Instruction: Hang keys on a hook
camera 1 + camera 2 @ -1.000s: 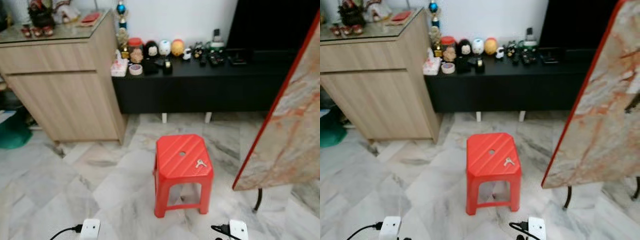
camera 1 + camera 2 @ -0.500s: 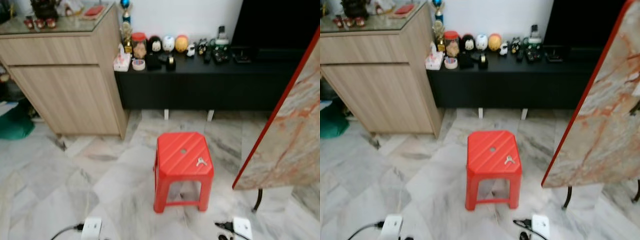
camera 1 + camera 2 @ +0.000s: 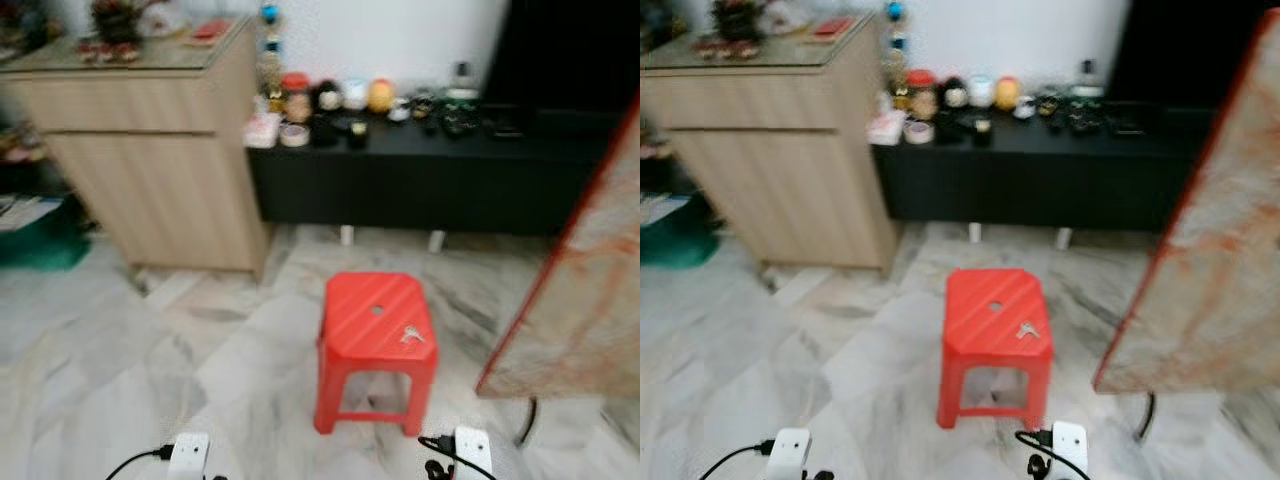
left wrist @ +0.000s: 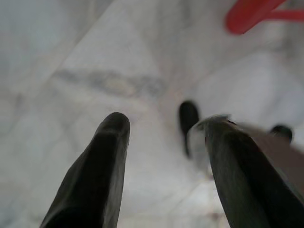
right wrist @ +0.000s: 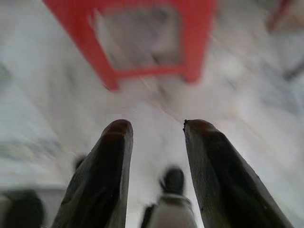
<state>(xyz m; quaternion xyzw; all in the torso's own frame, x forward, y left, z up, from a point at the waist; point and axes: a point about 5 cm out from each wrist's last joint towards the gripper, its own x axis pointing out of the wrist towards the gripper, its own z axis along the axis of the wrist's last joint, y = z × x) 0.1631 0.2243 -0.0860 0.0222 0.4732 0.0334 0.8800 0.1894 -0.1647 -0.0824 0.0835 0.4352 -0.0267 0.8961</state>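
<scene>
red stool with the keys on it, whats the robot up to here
Nothing is being handled yet. The keys lie on the top of the red stool, toward its right front corner, on the marble floor in front of the robot. The left gripper and the right gripper both hang low over the floor with fingers apart and nothing between them. The head views are blurred, as if the robot is walking. I can't make out a hook.

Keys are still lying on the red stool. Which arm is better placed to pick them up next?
Right, probably. The keys lie near the right edge of the red stool, and the right gripper already faces its legs with jaws open. The left gripper points at bare floor.
</scene>
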